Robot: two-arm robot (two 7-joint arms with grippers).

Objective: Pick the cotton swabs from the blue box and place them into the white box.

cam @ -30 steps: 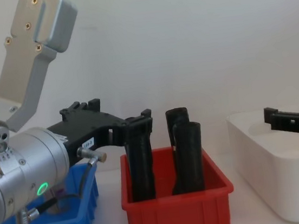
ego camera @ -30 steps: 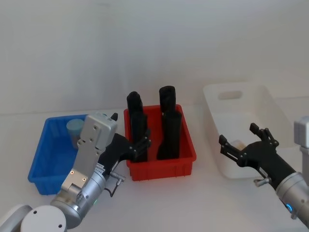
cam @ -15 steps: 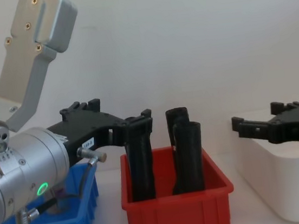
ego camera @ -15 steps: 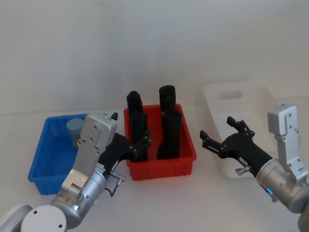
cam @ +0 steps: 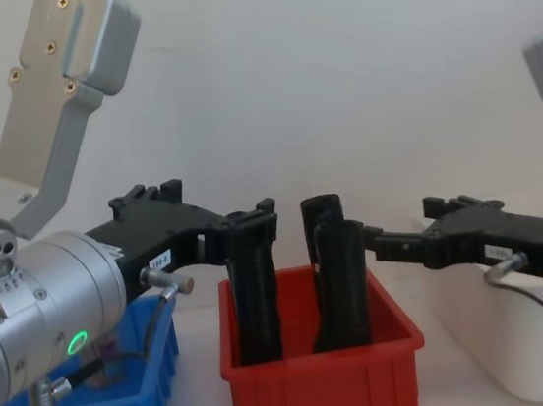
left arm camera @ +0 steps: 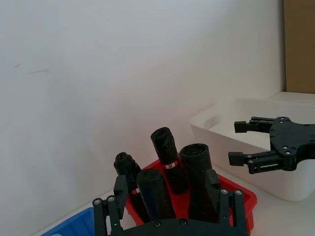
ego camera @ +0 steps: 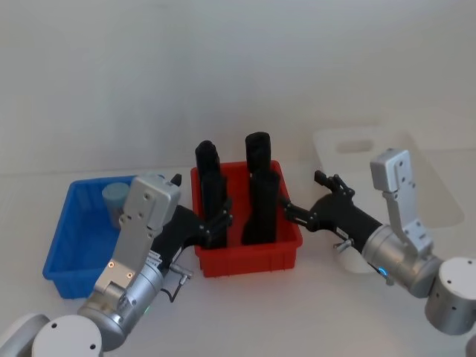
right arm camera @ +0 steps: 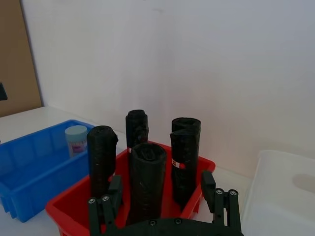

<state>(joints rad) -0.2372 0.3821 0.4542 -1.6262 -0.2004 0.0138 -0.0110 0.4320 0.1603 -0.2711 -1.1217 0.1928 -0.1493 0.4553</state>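
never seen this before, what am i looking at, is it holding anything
It is a robot with two arms, each ending in a claw-like gripper. One picture looks down from its head, one across from its chest, two from wrist cameras. On the table stand a blue box holding one cotton swabs jar, a red bin of black rolls and a white box. The left gripper hangs at the red bin's left side, the right gripper at its right. Both are open and empty.
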